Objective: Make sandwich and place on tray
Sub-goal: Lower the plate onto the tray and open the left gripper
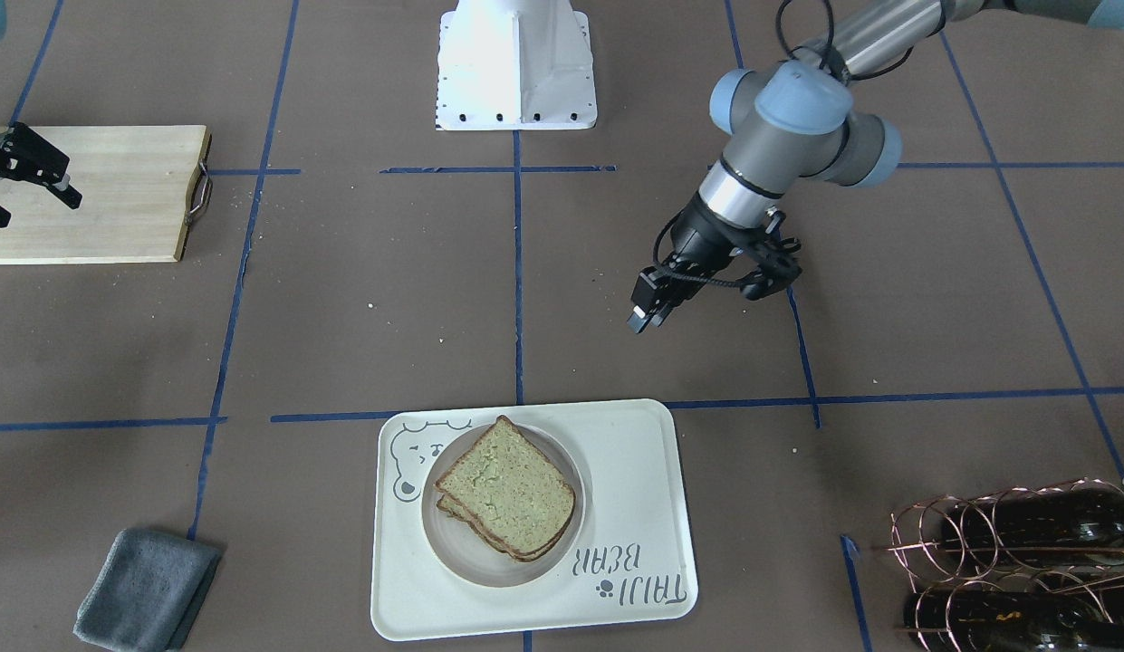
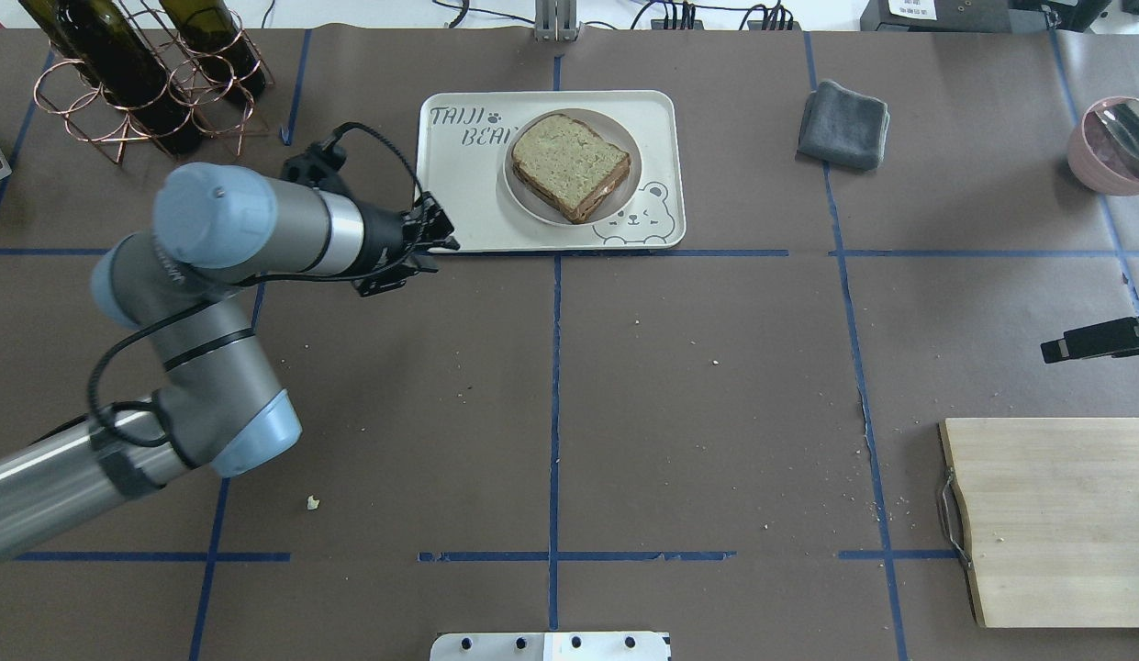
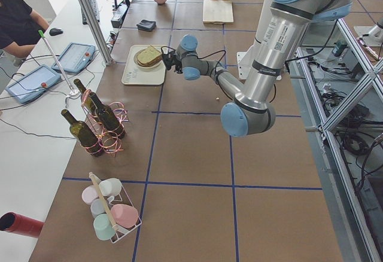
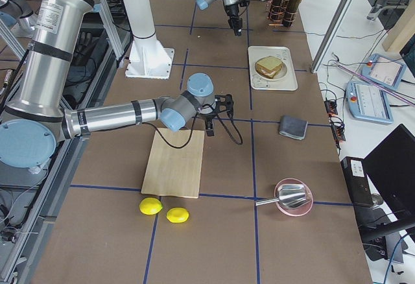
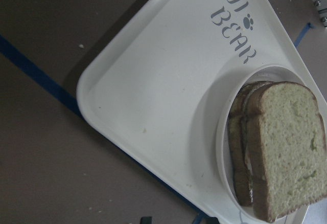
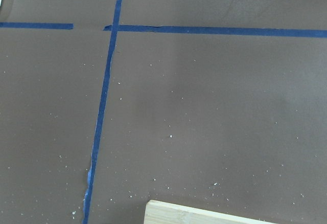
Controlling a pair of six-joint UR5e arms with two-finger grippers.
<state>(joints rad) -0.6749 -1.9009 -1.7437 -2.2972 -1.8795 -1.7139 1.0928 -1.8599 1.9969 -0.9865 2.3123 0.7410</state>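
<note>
The sandwich (image 1: 507, 489), two bread slices stacked, lies on a small round white plate (image 1: 453, 543) on the cream tray (image 1: 634, 480) with the bear drawing. It also shows in the overhead view (image 2: 569, 165) and the left wrist view (image 5: 283, 147). The egg is hidden between the slices. My left gripper (image 1: 646, 311) hangs above the table beside the tray's near-left corner (image 2: 441, 240), apart from it, and looks partly open and empty. My right gripper (image 1: 36, 210) is open and empty, over the edge of the wooden cutting board (image 1: 118, 190), far from the tray.
A copper rack with wine bottles (image 2: 138, 83) stands left of the tray. A folded grey cloth (image 2: 844, 124) lies to its right. A pink bowl (image 2: 1115, 142) sits at the far right, and two lemons (image 4: 165, 211) lie beyond the board. The robot base (image 1: 516, 68) is at the table's edge.
</note>
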